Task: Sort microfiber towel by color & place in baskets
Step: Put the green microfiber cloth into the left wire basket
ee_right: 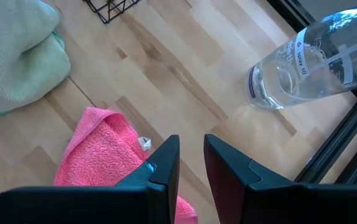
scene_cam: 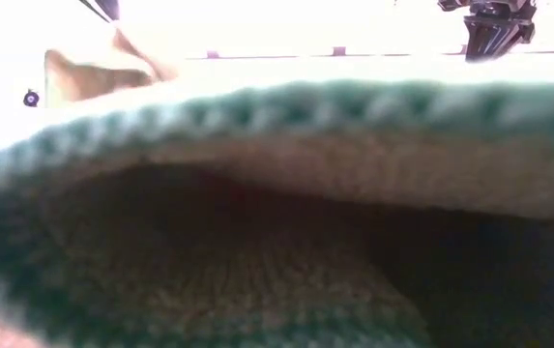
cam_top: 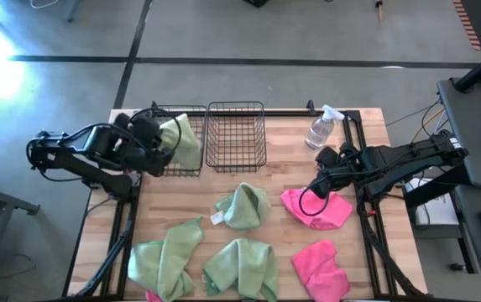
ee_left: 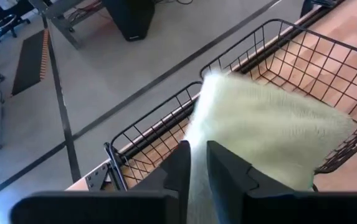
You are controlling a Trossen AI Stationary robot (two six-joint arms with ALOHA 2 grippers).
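Observation:
My left gripper (cam_top: 161,138) (ee_left: 199,162) is at the left black wire basket (cam_top: 191,168) (ee_left: 147,140), shut on a light green towel (cam_top: 183,138) (ee_left: 265,124) over it. The right basket (cam_top: 236,159) stands beside it with nothing in it. My right gripper (cam_top: 318,179) (ee_right: 192,155) hovers over the far edge of a pink towel (cam_top: 317,210) (ee_right: 100,155), fingers narrowly apart and holding nothing. Three green towels (cam_top: 242,205) (cam_top: 166,260) (cam_top: 242,268) and another pink one (cam_top: 324,268) lie crumpled on the table. My left gripper pinches the light green towel between its two fingers at one bunched end (ee_left: 198,130), coming from the table's left and slanting down. The rest of the cloth spreads forward from the fingers over the left basket; I cannot tell whether it rests on the wires.
A clear spray bottle (cam_top: 322,127) (ee_right: 309,59) stands near the far right corner, close to my right gripper. A green towel (scene_cam: 257,213) fills nearly the whole low view. A black frame rail (cam_top: 307,111) runs along the table's far edge. Bare wood shows between baskets and towels.

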